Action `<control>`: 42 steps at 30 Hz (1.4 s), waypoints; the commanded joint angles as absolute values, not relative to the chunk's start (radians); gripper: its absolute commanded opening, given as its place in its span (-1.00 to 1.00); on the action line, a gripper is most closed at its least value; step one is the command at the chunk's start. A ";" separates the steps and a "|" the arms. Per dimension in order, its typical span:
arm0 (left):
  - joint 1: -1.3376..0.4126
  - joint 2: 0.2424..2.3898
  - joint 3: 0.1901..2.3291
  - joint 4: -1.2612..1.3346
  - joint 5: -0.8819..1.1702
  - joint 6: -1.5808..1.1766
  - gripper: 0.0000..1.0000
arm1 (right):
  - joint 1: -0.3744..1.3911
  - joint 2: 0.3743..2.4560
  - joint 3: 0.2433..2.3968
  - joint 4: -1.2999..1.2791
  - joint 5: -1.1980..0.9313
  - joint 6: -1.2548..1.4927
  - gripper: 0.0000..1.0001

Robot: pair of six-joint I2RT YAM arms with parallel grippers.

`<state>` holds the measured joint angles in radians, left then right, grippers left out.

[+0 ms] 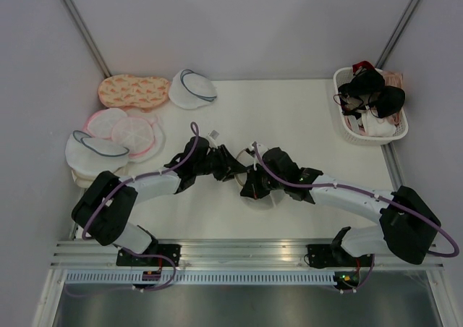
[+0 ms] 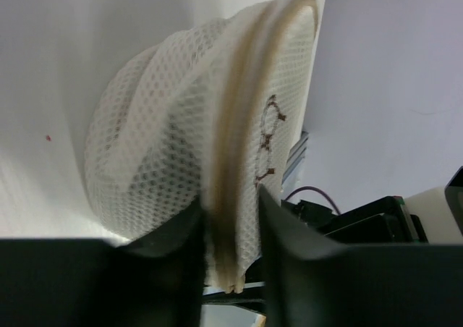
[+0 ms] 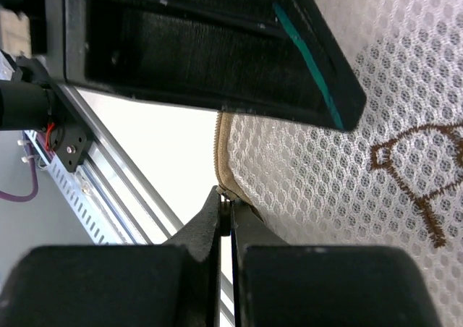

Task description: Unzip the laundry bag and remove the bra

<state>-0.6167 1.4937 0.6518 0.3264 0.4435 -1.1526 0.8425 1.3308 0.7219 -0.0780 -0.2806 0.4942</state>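
- Laundry bag (image 2: 155,160): a round, drum-shaped pouch of white honeycomb mesh, soft and puffed. It is at mid-table, on edge between the two grippers.
- Zipper rim (image 2: 242,103): a tan-brown woven band running around the drum's edge, stiffer than the mesh.
- Bra drawing (image 2: 269,142): thin dark-brown stitching on the flat face.
- Bra: not seen, since the mesh hides what is inside. It is judged to be still in the bag.
- Left gripper (image 2: 231,229): black fingers closing on the rim to anchor the bag.
- Right gripper (image 3: 226,218): fingers pressed together, pinching the rim's lower end. Whether the pull tab itself is caught is too small to tell.
- Step in hand, as judged: opening the zip. The right gripper should pull along the curve of the rim, not away from it. The left gripper should keep the band taut so the mesh does not bunch in the teeth.
- Table (image 1: 289,117): smooth, matte white.
- Basket (image 1: 396,133): white slatted plastic at the far right corner, holding dark and pale garments.
- Grey-rimmed pouches (image 1: 192,90) and pink-rimmed pouches (image 1: 134,133): far left, well apart from the bag.
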 commanded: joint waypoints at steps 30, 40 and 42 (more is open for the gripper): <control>-0.549 1.355 0.649 0.189 0.373 -1.020 0.56 | 0.865 1.417 0.885 -0.594 0.462 0.456 -0.99; -0.548 1.005 0.603 -0.095 0.112 -0.988 0.99 | 0.864 1.396 0.934 -0.684 0.614 0.460 -0.02; -0.548 0.915 0.588 -0.127 0.084 -0.992 0.99 | 0.862 1.385 0.953 -0.699 0.600 0.456 0.53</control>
<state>-0.5510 1.0058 0.6117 -0.0277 0.1921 -1.0252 0.8646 1.4113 0.8959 -0.6567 0.5446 0.4572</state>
